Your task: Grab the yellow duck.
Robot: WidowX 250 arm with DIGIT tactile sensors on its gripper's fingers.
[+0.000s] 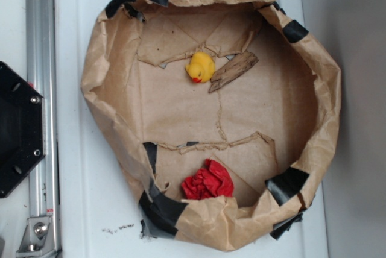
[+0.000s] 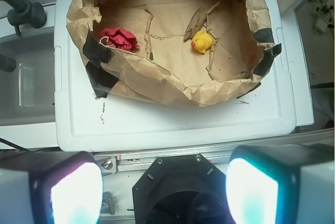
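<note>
The yellow duck (image 1: 200, 67) (image 2: 202, 41) is small and bright yellow with an orange-red beak. It rests on the floor of a brown paper basin (image 1: 102, 77) (image 2: 172, 85), right beside a brown sliver of wood (image 1: 233, 71) (image 2: 196, 23). In the wrist view my gripper (image 2: 165, 195) is open, its two pale fingers far apart with nothing between them. It hovers high above the black arm base (image 2: 180, 190), well short of the basin and far from the duck. The exterior view does not show the gripper.
A red crumpled paper wad (image 1: 208, 181) (image 2: 120, 37) lies at the opposite side of the basin floor from the duck. The basin stands on a white tray (image 1: 84, 210) (image 2: 172, 122); black tape patches its raised walls. A metal rail (image 1: 39, 89) runs beside the tray.
</note>
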